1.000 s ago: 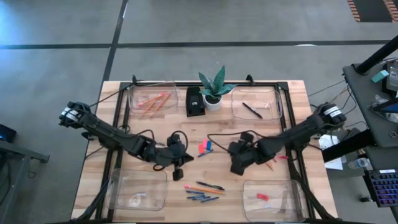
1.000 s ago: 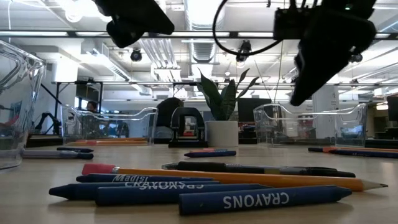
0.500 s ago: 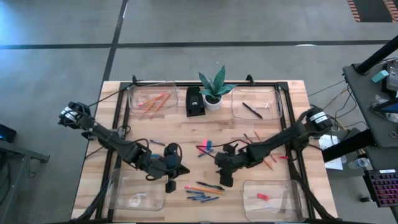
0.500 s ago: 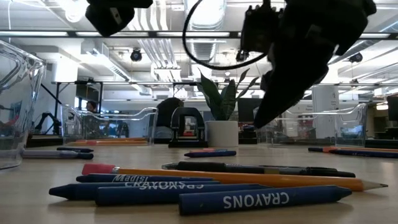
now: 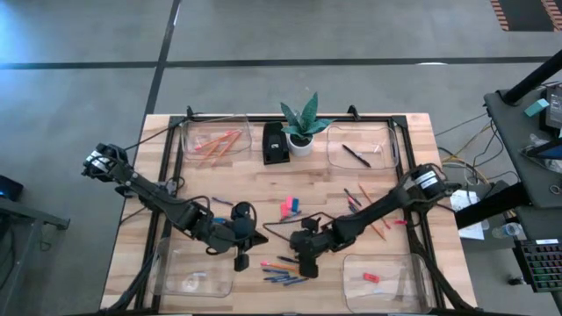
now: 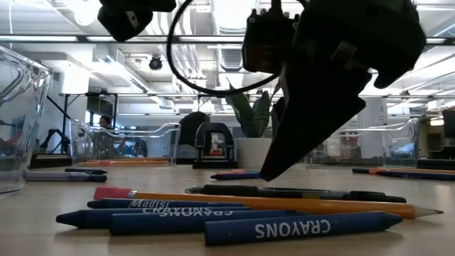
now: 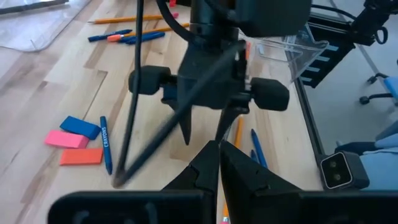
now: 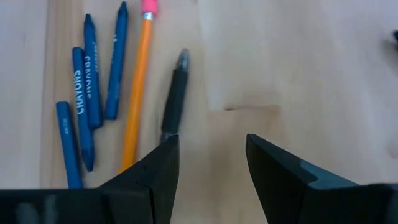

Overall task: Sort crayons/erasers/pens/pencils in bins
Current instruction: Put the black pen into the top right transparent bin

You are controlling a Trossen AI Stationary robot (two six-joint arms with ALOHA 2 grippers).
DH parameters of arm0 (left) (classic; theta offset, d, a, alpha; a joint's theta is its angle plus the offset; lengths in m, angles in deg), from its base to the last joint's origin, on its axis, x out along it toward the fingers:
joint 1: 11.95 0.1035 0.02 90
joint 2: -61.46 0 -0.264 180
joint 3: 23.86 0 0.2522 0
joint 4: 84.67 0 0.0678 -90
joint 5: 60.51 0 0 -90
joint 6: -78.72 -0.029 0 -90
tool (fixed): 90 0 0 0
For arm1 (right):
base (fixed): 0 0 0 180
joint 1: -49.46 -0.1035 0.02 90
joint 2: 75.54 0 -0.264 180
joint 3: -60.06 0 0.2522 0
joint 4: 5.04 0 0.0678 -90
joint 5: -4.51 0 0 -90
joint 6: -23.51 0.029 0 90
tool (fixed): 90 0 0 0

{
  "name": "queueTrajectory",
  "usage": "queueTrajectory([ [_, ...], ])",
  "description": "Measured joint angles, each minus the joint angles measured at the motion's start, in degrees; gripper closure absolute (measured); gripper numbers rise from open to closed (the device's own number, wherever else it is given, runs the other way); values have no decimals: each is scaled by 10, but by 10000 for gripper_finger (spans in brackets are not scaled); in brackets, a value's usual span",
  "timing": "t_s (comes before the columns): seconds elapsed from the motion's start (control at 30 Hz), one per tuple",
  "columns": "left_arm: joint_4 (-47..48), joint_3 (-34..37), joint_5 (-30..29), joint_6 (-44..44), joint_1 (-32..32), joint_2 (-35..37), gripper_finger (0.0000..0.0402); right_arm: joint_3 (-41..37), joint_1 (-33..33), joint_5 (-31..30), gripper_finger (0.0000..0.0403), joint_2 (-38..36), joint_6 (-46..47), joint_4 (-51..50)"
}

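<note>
tool (image 5: 305,266) of right arm hovers wide-jawed over black pen (image 8: 173,102); left tool (image 5: 241,261) is closed.

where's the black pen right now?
In the high view the black pen lies on the table's near middle, beside the orange pencil and above the blue crayons. The open right gripper hangs right over it.

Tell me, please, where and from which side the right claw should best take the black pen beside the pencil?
Probably at mid-barrel, from straight above. The pen lies flat on the table, with bare wood on one side and the pencil close along the other, so the open right claw should straddle it across its width.
</note>
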Motion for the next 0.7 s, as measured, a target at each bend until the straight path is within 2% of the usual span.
queueTrajectory([
  [0.4,0,1,0,0,-2,0,400,9,-19,-1,227,2,13,16],
  [0.7,1,2,3,-1,-2,0,400,15,-29,-9,227,35,28,20],
])
